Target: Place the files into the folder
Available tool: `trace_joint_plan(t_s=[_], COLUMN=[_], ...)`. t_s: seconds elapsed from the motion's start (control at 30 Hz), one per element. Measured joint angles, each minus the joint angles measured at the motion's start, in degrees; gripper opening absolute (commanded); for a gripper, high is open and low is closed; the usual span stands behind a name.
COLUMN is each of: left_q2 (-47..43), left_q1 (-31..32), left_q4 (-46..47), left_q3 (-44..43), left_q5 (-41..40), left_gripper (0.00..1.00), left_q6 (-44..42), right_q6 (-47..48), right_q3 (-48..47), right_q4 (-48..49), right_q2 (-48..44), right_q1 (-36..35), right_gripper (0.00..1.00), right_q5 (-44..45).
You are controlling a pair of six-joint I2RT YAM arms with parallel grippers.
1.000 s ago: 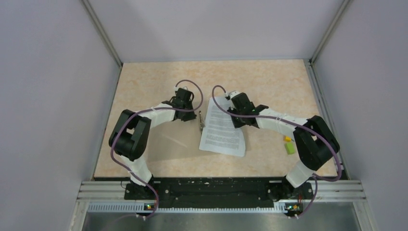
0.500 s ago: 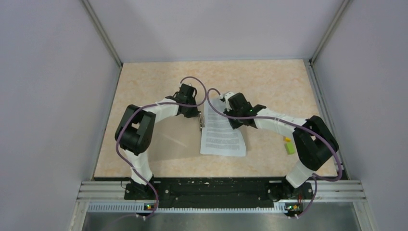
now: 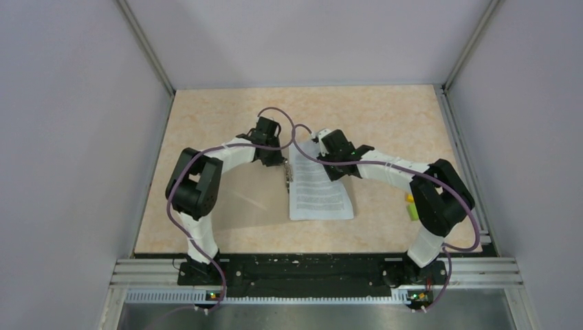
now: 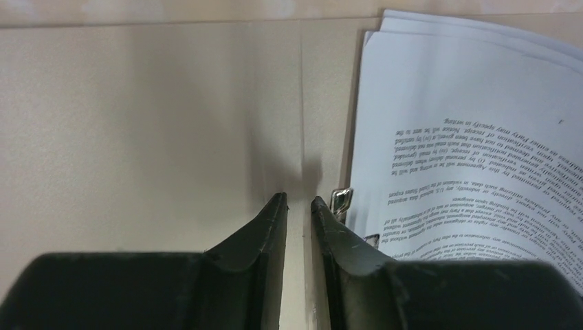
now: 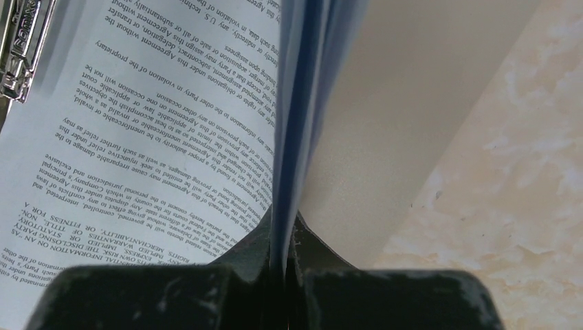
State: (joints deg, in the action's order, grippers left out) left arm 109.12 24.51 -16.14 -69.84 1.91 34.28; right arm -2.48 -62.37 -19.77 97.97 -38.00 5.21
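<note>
The files are white printed sheets lying mid-table on the open folder, whose beige inside blends with the tabletop. My right gripper is shut on the right edge of the files, lifting that edge, and the folder shows beneath. In the top view the right gripper sits over the sheets' upper right part. My left gripper hovers over the folder's crease just left of the files. Its jaws stand a narrow gap apart with nothing between them. From above, the left gripper is beside the sheets' top left corner.
A metal clip sits on the folder at the sheets' left edge, close to my left fingertips. A small yellow block and a green block lie right of the papers. Grey walls enclose the marbled tabletop.
My left arm has shifted slightly right, bringing its gripper closer to the sheets' left edge. The right arm has shifted left with the sheets, which now lie straighter.
</note>
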Motion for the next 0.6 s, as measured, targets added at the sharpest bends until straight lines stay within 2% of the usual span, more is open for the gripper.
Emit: trace_joint_plan(t_s=[0.17, 0.33, 0.6], left_q2=[-3.72, -7.91, -9.90], left_q1=[-0.48, -0.57, -0.09], left_q4=[0.79, 2.25, 5.60], left_q3=[4.92, 10.84, 14.60], left_q5=[-0.24, 0.28, 1.60], left_gripper=[0.24, 0.17, 0.12], left_q6=[0.24, 1.29, 3.45], right_q6=[0.17, 1.79, 3.85], right_q3=[-0.07, -2.38, -3.43], right_q4=[-0.09, -0.63, -0.96], right_q2=[0.17, 1.60, 2.64], right_q1=[0.02, 0.02, 0.04], right_gripper=[0.00, 0.00, 0.00], right_q5=[0.79, 1.11, 1.18])
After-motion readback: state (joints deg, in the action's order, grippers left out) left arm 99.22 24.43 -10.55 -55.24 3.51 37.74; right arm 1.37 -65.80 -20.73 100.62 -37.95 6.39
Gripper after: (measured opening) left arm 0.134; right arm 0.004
